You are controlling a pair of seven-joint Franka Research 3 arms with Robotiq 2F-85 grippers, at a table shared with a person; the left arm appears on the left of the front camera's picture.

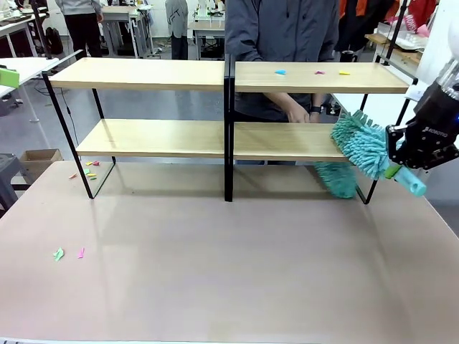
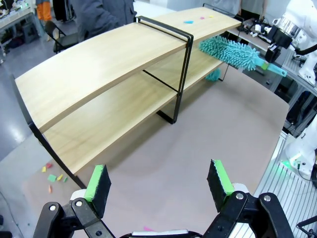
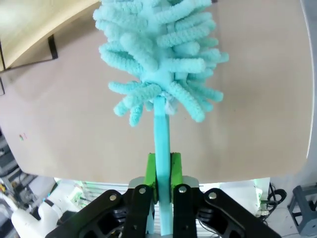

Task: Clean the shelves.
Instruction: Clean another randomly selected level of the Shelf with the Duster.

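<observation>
R gripper (image 3: pixel 163 171) was clamped tight on the duster (image 1: pixel 358 143). Green pads (image 3: pixel 152 171) sat either side of its thin teal handle (image 3: pixel 161 134), low down near the butt end. I judged that grip left the fluffy head well out front, so it could go in betw. the boards w/o my fingers knocking the black frame. Head was tilted up & inward, at the right end of the lower board; whether the fibres touched the wood, couldn't tell.

L gripper (image 2: pixel 158 182) hung wide open w/ nothing in it, over the tabletop (image 1: pixel 215 251) & well apart from the work — parked out of the way, prob.

The shelves (image 1: pixel 143 74) stood across the far half of the table: two long light-wood boards, black divider (image 1: pixel 228 129) in the middle. Lower board looked bare. Top board's right half carried a few coloured paper scraps (image 1: pixel 280 72), so that part wasn't done yet, imo.

A person's hand (image 1: pixel 297 115) rested behind the lower board, right of the divider — maybe steadying the rack.

More scraps (image 1: pixel 59 253) lay on the table by the rack's left leg & nearer me. A second teal clump (image 1: pixel 336 179) sat under the lower board's right end; couldn't tell what it was.
</observation>
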